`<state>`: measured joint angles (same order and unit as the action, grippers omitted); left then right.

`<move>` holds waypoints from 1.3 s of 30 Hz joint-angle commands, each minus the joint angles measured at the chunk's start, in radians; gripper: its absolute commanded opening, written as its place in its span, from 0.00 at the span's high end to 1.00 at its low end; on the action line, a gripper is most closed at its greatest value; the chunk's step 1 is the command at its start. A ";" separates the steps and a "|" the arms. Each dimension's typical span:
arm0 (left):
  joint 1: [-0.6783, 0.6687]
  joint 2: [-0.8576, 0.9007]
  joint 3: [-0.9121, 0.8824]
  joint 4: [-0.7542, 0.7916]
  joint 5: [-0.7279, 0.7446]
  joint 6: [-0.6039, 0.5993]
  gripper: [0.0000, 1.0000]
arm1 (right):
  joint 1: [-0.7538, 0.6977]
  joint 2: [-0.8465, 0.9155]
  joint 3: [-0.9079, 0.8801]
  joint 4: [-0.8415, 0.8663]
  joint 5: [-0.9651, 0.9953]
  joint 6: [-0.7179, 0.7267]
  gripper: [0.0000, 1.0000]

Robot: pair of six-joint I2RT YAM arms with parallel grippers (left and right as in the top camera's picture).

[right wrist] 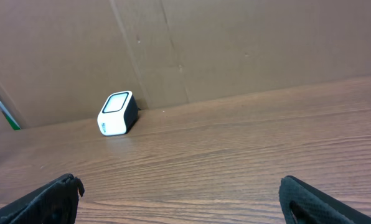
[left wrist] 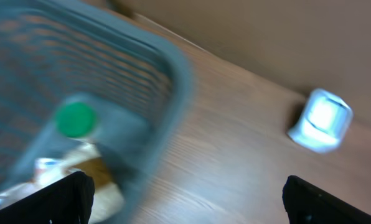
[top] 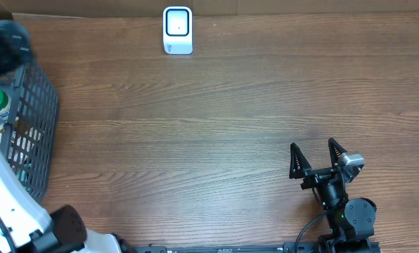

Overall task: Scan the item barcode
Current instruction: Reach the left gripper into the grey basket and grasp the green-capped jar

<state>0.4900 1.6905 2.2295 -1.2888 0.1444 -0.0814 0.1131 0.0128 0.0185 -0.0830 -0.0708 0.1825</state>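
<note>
Left gripper (left wrist: pixel 184 186): jaws wide apart, nothing between them. Only the two dark fingertips (left wrist: pixel 67 196) show, at the bottom edge of the left wrist view, which is blurred. It hangs over the far end of the grey mesh basket (left wrist: pixel 173 68) at the table's left end.

In the basket: a green-capped container (left wrist: pixel 76 118) with a brownish packet just beside it. No barcode can be made out.

Right gripper (top: pixel 312 145): jaws also fully apart and empty, low over the wooden table (top: pixel 216 126) on the right near side. It points toward the far edge.

Barcode scanner (top: pixel 177 30): small white unit standing upright at the far edge of the table, near the middle, against the cardboard wall (right wrist: pixel 235 43). It is well apart from both grippers and from the basket.
</note>
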 commanded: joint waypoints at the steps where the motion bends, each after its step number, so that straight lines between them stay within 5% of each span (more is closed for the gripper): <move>1: 0.074 0.050 0.029 0.010 -0.107 -0.072 0.00 | 0.005 -0.010 -0.010 0.003 0.006 -0.005 0.00; 23: 0.163 0.440 0.010 0.045 -0.306 -0.116 0.00 | 0.005 -0.010 -0.010 0.003 0.006 -0.005 0.00; 39: 0.172 0.633 0.010 0.280 -0.282 0.060 0.01 | 0.005 -0.010 -0.010 0.003 0.006 -0.005 0.00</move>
<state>0.6571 2.3001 2.2356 -1.0271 -0.1322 -0.0708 0.1131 0.0128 0.0185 -0.0826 -0.0708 0.1822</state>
